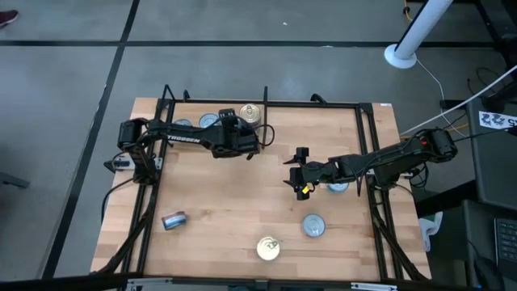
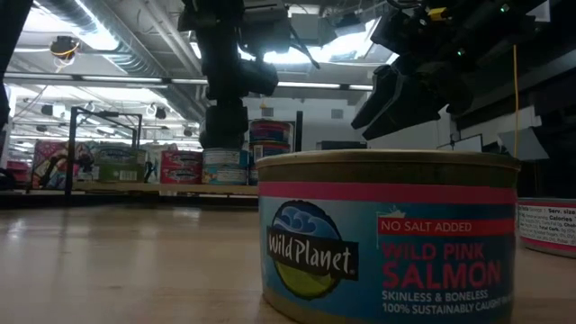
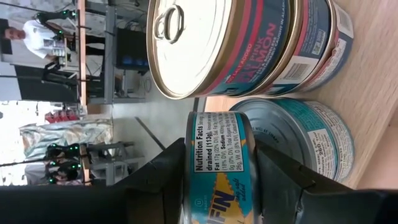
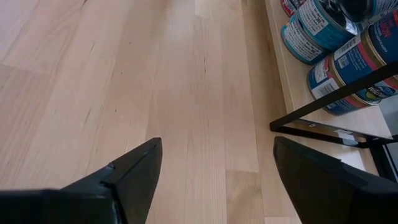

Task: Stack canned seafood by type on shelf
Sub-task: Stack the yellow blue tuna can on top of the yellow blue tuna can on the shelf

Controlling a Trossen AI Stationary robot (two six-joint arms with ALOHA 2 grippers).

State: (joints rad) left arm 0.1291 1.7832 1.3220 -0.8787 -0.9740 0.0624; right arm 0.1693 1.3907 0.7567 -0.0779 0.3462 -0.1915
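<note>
At the shelf's back edge: the left gripper (image 3: 217,186) pinches a teal tin (image 3: 219,168) beside stacked salmon tins (image 3: 249,43).
Mid-board: the right gripper (image 4: 214,180) hangs spread and empty.
Table: loose tins (image 1: 268,248) near the front.

**Even light overhead, harsh backlight down low**

From above I get flat, even light on the table (image 1: 242,202), with only faint shadows under the arms. At table height the ceiling lights (image 2: 342,40) flare white and turn both arms into silhouettes; the nearest salmon tin (image 2: 387,238) is sharp, the far tins soft. On the left wrist the room behind is washed out.
</note>
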